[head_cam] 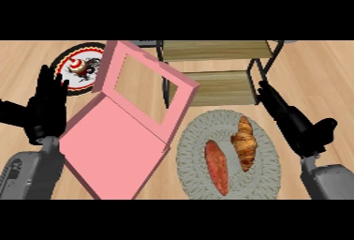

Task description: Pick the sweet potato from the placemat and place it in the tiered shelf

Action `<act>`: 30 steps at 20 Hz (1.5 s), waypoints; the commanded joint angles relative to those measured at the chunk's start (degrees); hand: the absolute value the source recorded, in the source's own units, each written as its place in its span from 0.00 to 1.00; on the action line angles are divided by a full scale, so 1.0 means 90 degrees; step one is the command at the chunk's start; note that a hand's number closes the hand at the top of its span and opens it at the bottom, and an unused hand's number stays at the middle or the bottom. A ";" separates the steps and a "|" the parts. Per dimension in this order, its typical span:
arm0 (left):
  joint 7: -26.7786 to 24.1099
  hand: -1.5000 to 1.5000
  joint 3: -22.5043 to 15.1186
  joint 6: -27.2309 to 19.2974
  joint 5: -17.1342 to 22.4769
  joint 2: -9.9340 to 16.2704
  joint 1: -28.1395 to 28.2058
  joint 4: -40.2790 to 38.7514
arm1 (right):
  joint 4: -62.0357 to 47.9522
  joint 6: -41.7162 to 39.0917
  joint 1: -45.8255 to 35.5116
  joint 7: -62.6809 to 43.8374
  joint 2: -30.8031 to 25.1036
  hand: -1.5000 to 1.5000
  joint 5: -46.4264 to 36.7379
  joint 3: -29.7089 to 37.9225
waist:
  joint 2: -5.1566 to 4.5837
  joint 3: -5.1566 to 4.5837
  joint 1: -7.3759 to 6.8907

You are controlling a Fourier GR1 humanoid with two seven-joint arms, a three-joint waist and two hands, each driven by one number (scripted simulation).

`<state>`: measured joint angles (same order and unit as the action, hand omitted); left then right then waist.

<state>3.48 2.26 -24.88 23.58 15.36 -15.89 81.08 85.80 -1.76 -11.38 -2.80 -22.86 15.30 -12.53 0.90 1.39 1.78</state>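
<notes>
I see sweet potato (217,166) lying on placemat (197,180), croissant (245,143) just beside it. My right hand (298,125) hovers at placemat's right edge, fingers straight, holding nothing. Left hand (43,110) rests spread at left edge. Tiered shelf (216,65) beyond placemat; pink box (124,140) open on worktop (325,70).

the counter (325,61) was pale wood with a soft grain. an open box (114,154) was flat pink all over. the placemat (266,180) was grey-white, woven in ringed braids. on it the sweet potato (217,167) was orange-red with faint streaks, and the croissant (244,143) golden brown with darker ridges. the tiered shelf (220,86) had tan wooden boards in a black frame. a plate (81,68) was white with a black and red rim and a red-brown motif. both hands, left (43,110) and right (297,124), were black on grey forearms.
</notes>
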 commanded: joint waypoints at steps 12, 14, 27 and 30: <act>0.0230 0.50 -0.1242 0.0496 -0.1234 0.0717 0.1052 0.1344 | -0.0339 -0.1347 -0.0967 0.0034 0.1071 0.00 0.1528 0.0188 | -0.0098 -0.0144 -0.0303; 0.0150 0.50 -0.1052 0.0567 -0.1165 0.0703 0.1163 0.1330 | 0.0464 -0.1832 -0.0563 -0.0269 0.0718 0.00 0.1620 -0.0001 | -0.0081 -0.0152 -0.0209; 0.0219 0.50 -0.1156 0.0425 -0.1430 0.0594 0.0971 0.1150 | 0.2363 -0.3384 -0.2484 -0.2280 -0.1522 0.00 -0.0062 -0.0989 | -0.0037 -0.0172 -0.0170; 0.0078 0.50 -0.1042 0.0555 -0.1309 0.0627 0.1277 0.1209 | 0.3067 -0.3398 -0.2434 -0.2874 -0.1641 0.00 -0.0659 -0.1490 | -0.0038 -0.0172 -0.0164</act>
<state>4.59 -7.51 -20.19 11.91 20.95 -4.82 92.57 107.12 -31.51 -30.76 -22.81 -35.51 15.62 -21.48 0.61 -0.13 0.09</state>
